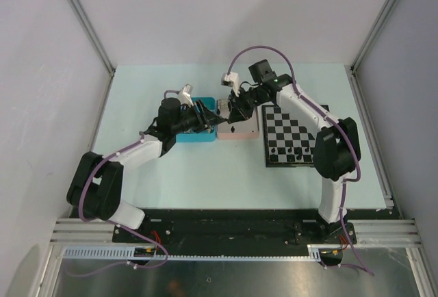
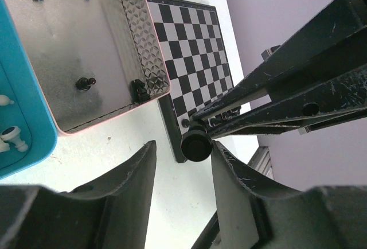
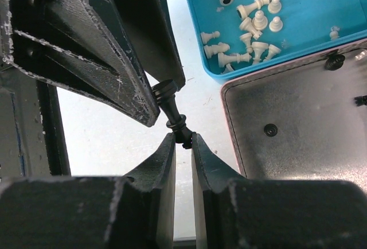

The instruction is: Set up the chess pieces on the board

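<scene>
chess pieces, going left to right: the loose white plastic chess figures [image 3: 246, 25] lie heaped in the square blue tray [image 3: 321, 8]. next, the left gripper [image 2: 183, 148] has its jaws standing apart on either side of the round foot of a small black chess piece [image 3: 172, 108]. there's daylight on one side, so not a real grip imo. that piece hangs tilted in the air near where the two trays meet, well off the board. it's pinched at its top end by the right gripper [image 3: 183, 137], whose fingers are clamped tight on it. right of that sits the square pink-rimmed metal tray [image 2: 74, 37] with a few spare black figures [image 2: 86, 82]. then comes the flat black and grey chequered chessboard [image 1: 291, 129], where some dark pieces [image 1: 291, 154] seem to stand along the near rows. looks like a handover to me. if the right lets go before the left has properly bitten, the piece drops and probably rolls off across the pale table [image 1: 171, 181]. that foot is round and slick, so pads landing off-centre could squirt it out. both sets of fingers are nearly touching too, so they could bump. in the way: the right arm [image 1: 301, 109] lies across the board's far corner, and those standing pieces look easy to topple.
</scene>
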`<action>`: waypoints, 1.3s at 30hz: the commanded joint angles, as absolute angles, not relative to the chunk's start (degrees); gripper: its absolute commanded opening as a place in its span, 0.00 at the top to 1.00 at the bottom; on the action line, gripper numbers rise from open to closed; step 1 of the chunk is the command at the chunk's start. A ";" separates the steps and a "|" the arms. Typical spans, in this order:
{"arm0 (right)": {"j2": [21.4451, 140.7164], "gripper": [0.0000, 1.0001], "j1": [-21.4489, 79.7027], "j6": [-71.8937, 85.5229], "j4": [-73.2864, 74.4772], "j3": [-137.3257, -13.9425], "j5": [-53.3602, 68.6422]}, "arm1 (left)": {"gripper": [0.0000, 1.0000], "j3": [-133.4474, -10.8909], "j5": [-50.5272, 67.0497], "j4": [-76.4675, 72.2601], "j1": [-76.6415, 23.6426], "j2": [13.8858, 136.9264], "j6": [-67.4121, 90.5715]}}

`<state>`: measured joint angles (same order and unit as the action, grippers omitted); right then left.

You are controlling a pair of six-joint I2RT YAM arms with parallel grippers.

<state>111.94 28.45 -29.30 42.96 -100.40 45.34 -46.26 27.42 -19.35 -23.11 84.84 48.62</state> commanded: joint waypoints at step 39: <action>82.62 0.00 20.11 14.49 4.04 -76.03 75.85 | 1.00 -31.12 37.36 -43.59 -28.12 53.09 25.94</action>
